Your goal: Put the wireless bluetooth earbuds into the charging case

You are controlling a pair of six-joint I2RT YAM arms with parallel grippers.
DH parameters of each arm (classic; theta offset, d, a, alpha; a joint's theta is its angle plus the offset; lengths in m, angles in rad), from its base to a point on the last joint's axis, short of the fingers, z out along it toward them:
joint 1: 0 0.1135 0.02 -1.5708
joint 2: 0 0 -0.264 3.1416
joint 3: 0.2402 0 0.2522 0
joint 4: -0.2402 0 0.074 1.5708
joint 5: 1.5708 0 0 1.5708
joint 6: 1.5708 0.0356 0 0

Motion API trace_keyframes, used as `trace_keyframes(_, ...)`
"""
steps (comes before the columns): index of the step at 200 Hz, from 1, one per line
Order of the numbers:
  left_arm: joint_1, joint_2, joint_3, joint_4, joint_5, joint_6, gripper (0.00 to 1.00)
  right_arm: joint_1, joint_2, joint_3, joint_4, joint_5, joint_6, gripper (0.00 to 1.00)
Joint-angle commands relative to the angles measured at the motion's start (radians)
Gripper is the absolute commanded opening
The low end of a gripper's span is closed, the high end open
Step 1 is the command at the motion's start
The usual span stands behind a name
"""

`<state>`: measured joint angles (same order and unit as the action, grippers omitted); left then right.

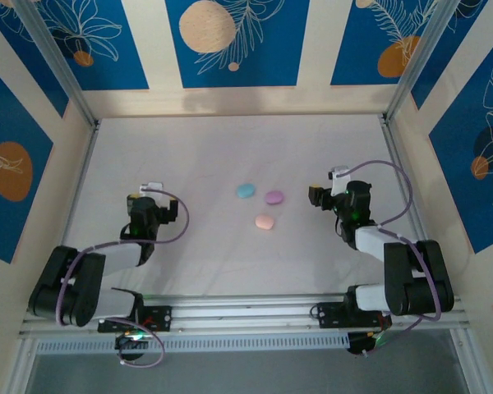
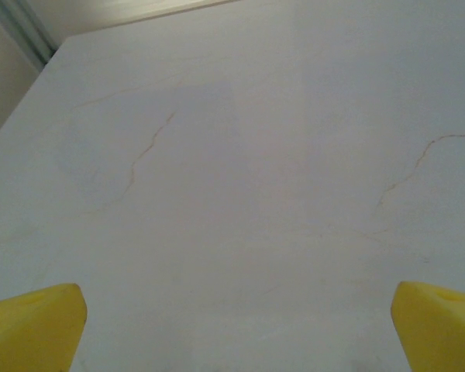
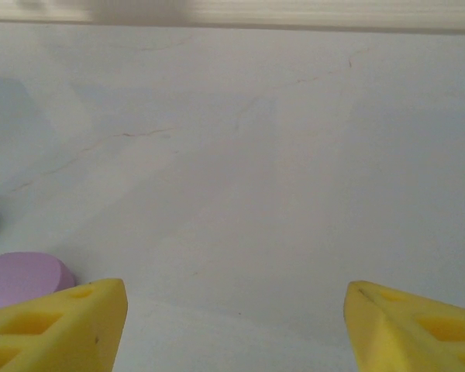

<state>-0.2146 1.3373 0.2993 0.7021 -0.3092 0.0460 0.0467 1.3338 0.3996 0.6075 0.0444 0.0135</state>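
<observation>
Three oval cases are lying shut, close together, in the middle of the table (image 1: 189,148): a light blue case (image 1: 246,190), a lilac case (image 1: 274,197) and a pink case (image 1: 265,222). Whether the earbuds are already sitting inside them I cannot tell, so I am not judging how much is done. The left gripper (image 1: 150,191) is standing with jaws wide apart and empty, well apart from the cases. The right gripper (image 3: 232,329) is also gaping, with nothing between its fingers. The lilac case is lying near it, off to one side of the gap.
</observation>
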Motion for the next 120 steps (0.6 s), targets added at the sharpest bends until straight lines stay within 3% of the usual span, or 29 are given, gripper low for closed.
trace_keyframes(1, 0.04, 0.031, 0.003, 0.184, 0.069, 0.047, 1.0, -0.009, 0.026, -0.025, 0.127, -0.117, -0.024, 0.74)
trace_keyframes(13, 0.07, 0.1, -0.036, 0.323, 0.073, 0.02, 1.0, -0.003, 0.08, -0.069, 0.267, -0.128, -0.035, 0.74)
trace_keyframes(34, 0.097, 0.281, -0.076, 0.621, 0.107, 0.018, 1.0, -0.013, 0.106, -0.061, 0.266, -0.077, -0.009, 0.75)
trace_keyframes(54, 0.125, 0.211, -0.015, 0.391, 0.105, -0.036, 1.0, -0.021, 0.206, -0.033, 0.33, -0.001, 0.04, 0.78)
trace_keyframes(64, 0.144, 0.228, 0.055, 0.289, 0.088, -0.052, 1.0, -0.028, 0.18, 0.016, 0.182, 0.057, 0.066, 0.8)
trace_keyframes(70, 0.135, 0.216, 0.071, 0.222, 0.095, -0.042, 1.0, -0.046, 0.193, 0.021, 0.202, 0.027, 0.082, 0.8)
trace_keyframes(84, 0.131, 0.228, 0.062, 0.267, 0.09, -0.033, 1.0, -0.054, 0.186, 0.027, 0.175, 0.011, 0.083, 0.88)
trace_keyframes(90, 0.13, 0.221, 0.063, 0.25, 0.092, -0.036, 1.0, -0.053, 0.195, 0.018, 0.21, 0.015, 0.084, 1.0)
trace_keyframes(120, 0.127, 0.224, 0.052, 0.281, 0.096, -0.031, 1.0, -0.048, 0.188, 0.015, 0.204, 0.041, 0.088, 0.99)
